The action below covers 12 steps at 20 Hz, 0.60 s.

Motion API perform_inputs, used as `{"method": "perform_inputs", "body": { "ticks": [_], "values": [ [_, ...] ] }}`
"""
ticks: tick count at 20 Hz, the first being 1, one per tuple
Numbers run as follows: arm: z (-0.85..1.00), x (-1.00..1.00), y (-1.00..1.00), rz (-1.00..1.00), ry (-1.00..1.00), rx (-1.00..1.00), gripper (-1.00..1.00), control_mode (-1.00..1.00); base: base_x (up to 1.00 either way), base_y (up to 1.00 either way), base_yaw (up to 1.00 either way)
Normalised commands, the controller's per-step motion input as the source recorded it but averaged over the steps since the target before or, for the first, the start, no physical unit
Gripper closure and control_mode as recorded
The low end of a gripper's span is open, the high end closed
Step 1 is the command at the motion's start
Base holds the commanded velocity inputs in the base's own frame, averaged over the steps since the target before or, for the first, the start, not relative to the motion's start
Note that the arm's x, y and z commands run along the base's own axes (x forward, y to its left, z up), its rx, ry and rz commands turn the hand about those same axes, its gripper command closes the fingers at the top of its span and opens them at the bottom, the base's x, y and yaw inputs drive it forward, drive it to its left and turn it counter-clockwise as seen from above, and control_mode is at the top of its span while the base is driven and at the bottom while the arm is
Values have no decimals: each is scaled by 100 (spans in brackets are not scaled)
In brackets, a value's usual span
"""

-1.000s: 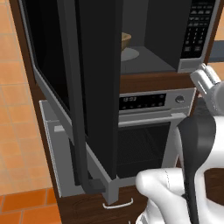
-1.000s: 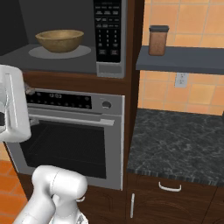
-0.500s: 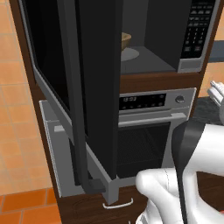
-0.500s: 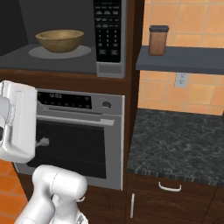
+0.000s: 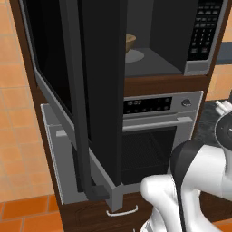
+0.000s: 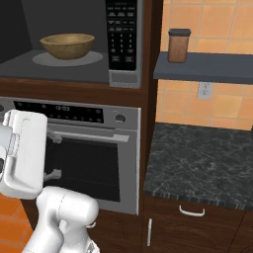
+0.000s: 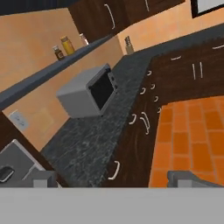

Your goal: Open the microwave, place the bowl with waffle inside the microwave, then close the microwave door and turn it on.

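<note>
Open microwave door (image 5: pixel 102 90) hiding most of the bowl (image 6: pixel 67 45), bowl's contents unseen inside microwave (image 6: pixel 74 42), hand (image 7: pixel 116 178) spread, empty

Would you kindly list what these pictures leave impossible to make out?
- Bowl, left base view: mostly hidden behind the open microwave door.
- Waffle: the bowl's wall hides any contents in the right base view.
- Keypad labels, right base view: too small to read.
</note>
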Motion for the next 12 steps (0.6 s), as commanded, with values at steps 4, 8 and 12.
{"method": "perform_inputs", "body": {
  "ticks": [4, 8, 12],
  "values": [
    [-26, 0, 2, 0, 7, -18, -100, -100, 0, 0, 0],
    [-32, 0, 10, 0, 8, -18, -100, -100, 0, 0, 0],
    [-47, 0, 9, 0, 2, -18, -100, -100, 0, 0, 0]
  ]
}}
